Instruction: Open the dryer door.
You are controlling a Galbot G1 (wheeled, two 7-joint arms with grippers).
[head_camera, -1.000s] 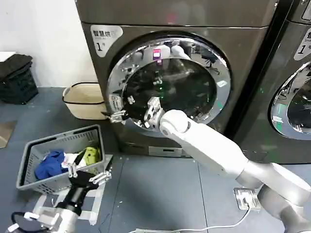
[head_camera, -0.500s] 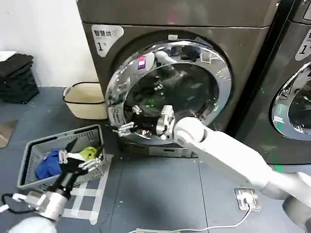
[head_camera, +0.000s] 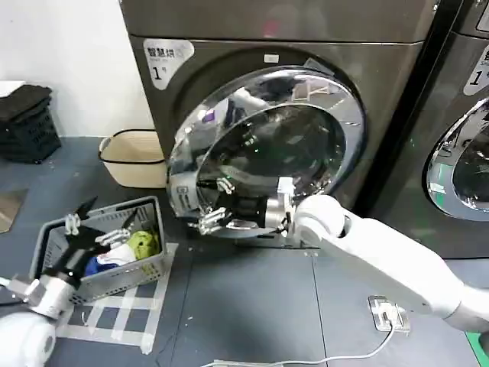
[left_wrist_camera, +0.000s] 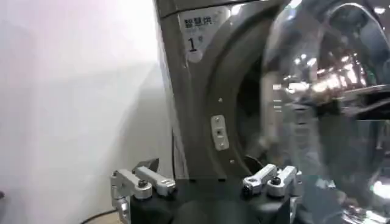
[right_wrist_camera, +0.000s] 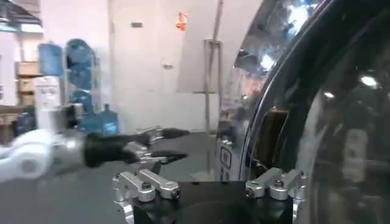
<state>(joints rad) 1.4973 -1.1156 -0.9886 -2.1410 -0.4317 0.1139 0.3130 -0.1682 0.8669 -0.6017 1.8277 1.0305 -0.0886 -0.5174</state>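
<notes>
The dryer door [head_camera: 275, 141], a chrome-rimmed porthole with dark glass, stands partly swung out from the grey-brown machine marked "1" [head_camera: 158, 73]. My right gripper [head_camera: 214, 203] is open at the door's free left edge, one finger above and one below. In the right wrist view the door [right_wrist_camera: 317, 91] rises beside the open right gripper [right_wrist_camera: 207, 182], its rim close to one finger. My left gripper [head_camera: 102, 225] is open and holds nothing, hovering over the laundry basket. From the left wrist the left gripper [left_wrist_camera: 207, 182] faces the machine and the door [left_wrist_camera: 329, 91].
A grey laundry basket [head_camera: 46, 246] with clothes sits on taped floor marks at the left. A beige basket [head_camera: 130, 157] stands beside the machine, a black crate [head_camera: 27, 122] farther left. A second machine [head_camera: 458, 153] is at the right. A socket and cable [head_camera: 386, 312] lie on the floor.
The door has swung farther out from the machine. My right gripper moved toward me with the door's edge. My left arm shifted left over the basket.
</notes>
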